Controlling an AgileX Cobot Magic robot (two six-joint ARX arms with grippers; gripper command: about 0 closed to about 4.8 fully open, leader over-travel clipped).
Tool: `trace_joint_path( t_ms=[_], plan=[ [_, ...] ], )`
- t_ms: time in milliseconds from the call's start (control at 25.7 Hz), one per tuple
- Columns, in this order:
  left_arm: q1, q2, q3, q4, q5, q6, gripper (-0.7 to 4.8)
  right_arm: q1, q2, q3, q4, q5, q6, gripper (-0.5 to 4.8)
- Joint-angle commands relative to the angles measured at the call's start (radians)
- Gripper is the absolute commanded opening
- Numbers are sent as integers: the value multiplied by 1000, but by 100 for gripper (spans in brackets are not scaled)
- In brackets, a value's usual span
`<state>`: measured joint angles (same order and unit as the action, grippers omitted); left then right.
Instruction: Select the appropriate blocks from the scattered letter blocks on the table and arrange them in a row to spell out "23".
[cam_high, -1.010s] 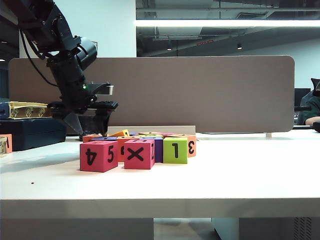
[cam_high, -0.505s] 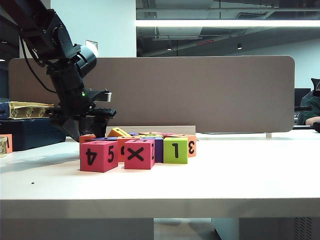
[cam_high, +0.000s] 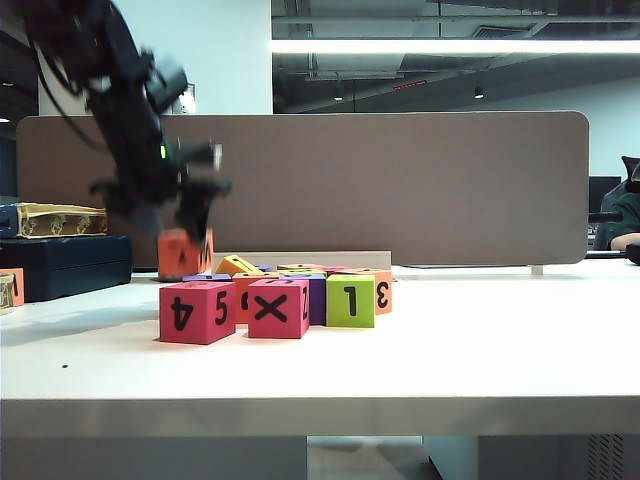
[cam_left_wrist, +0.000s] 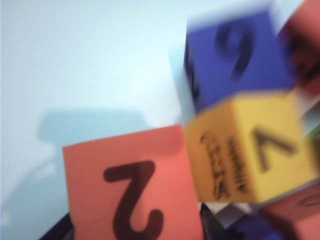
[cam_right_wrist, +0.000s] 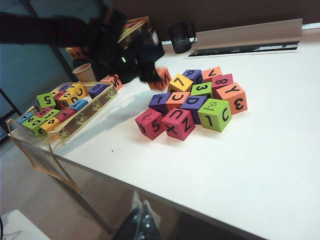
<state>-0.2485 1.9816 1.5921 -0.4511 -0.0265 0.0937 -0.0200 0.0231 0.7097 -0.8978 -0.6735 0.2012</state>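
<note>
Revealing an upright "2" hidden from the exterior view, the left wrist view shows the left pincer (cam_high: 185, 225) clamping the orange block (cam_left_wrist: 132, 187) at lower left, above the tabletop (cam_high: 450, 350); the right pincer (cam_right_wrist: 142, 220), bottom centre of the right wrist view, looks closed and empty.

Orange block (cam_left_wrist: 127, 190) bears a black "2"; pink blocks (cam_high: 197, 311), lime-green block (cam_high: 351, 300), white table (cam_high: 450, 350).

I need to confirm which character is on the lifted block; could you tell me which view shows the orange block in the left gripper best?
The left wrist view: the orange block fills its lower left, showing a "2". The exterior view shows it blurred under the left gripper; the right wrist view shows a small blur.
</note>
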Motion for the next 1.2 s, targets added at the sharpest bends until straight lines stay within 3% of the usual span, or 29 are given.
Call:
trace_joint_path(
  t_ms=[39, 117, 194, 233, 311, 544, 738, 893, 1049, 1204],
  plan=[
    [0, -94, 6, 29, 18, 3, 268, 0, 0, 3, 11, 2, 0, -1],
    [0, -145, 6, -8, 123, 3, 268, 0, 0, 3, 12, 2, 0, -1],
    [-1, -186, 6, -60, 320, 7, 268, 0, 0, 3, 12, 2, 0, -1],
    [-1, -203, 6, -92, 410, 42, 268, 0, 0, 3, 12, 2, 0, -1],
    [-19, -219, 6, -149, 471, 126, 269, 0, 0, 3, 12, 2, 0, -1],
    [-115, -223, 5, -336, 476, 402, 269, 0, 0, 3, 11, 2, 0, -1],
    [-237, -221, 3, -385, 476, 536, 273, 0, 0, 3, 11, 2, 0, -1],
    [-347, -192, 3, -386, 472, 689, 273, 0, 0, 3, 11, 2, 0, -1],
    [-394, -122, 3, -391, 459, 746, 272, 0, -1, 3, 11, 2, 0, -1],
    [-399, -49, 3, -417, 350, 749, 272, 0, -1, 3, 8, 0, 0, -1]
  ],
)
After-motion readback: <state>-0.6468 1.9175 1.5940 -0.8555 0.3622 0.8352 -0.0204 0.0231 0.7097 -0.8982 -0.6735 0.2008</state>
